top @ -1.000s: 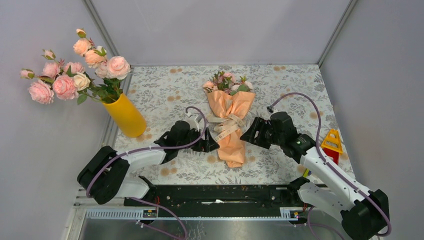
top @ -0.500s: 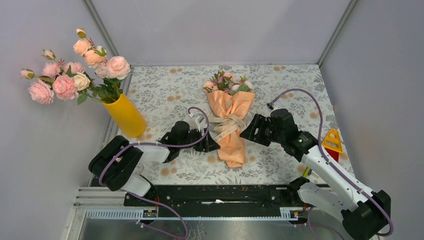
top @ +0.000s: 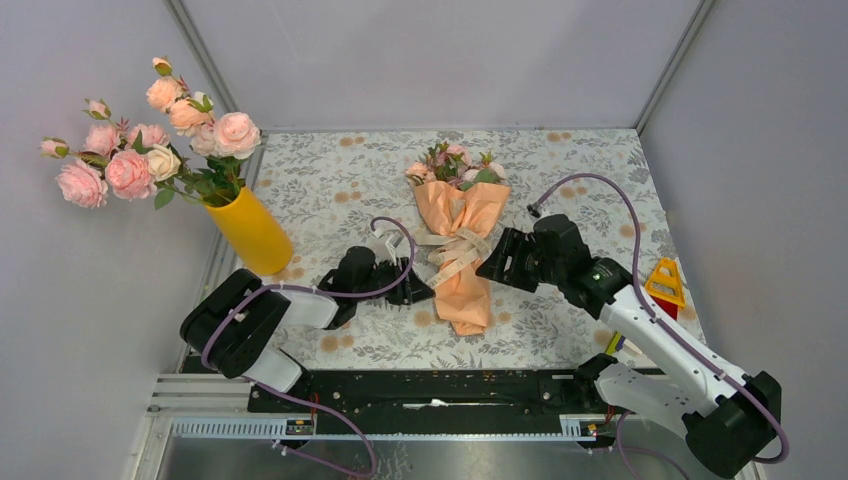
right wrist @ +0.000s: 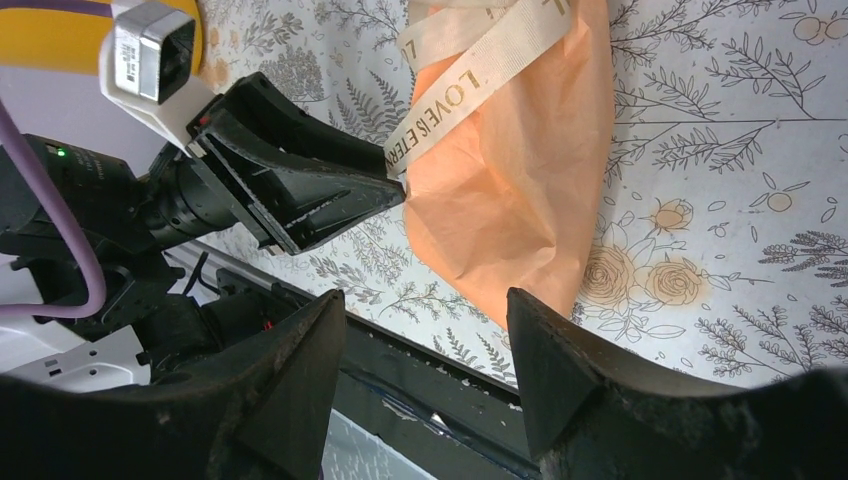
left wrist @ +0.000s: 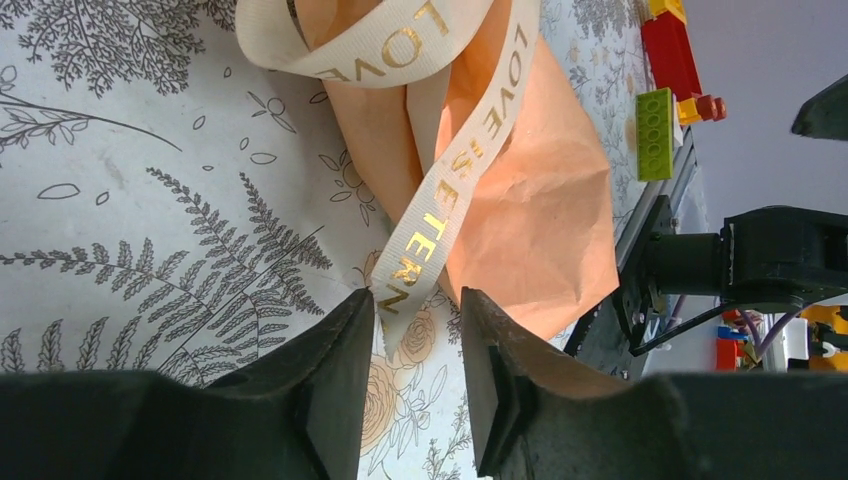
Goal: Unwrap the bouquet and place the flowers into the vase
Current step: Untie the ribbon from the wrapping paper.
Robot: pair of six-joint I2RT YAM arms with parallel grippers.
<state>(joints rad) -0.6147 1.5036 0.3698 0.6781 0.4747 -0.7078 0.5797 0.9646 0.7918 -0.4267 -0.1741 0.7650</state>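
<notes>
We count two grippers, the left gripper (left wrist: pixel 415 310) and the right gripper (right wrist: pixel 425 300). Between them lies one bouquet (top: pixel 460 260), tied with one ribbon (left wrist: pixel 440 200). Off to the left gripper's outer side stands one vase (top: pixel 250 232) holding one bunch of roses (top: pixel 150 135), whose blooms are too crowded for us to count surely. Past the right gripper we find one yellow block (top: pixel 664 280), one red block (top: pixel 662 312) and one green brick (left wrist: pixel 655 133).

Bright, even, diffuse light from above. Shadows on the patterned tablecloth (top: pixel 330 190) are faint and soft-edged. Gold lettering on the ribbon (left wrist: pixel 440 200) glints mildly. Both wrist views render the print sharply, whereas the close dark fingers (left wrist: pixel 330 380) appear soft and underexposed.
</notes>
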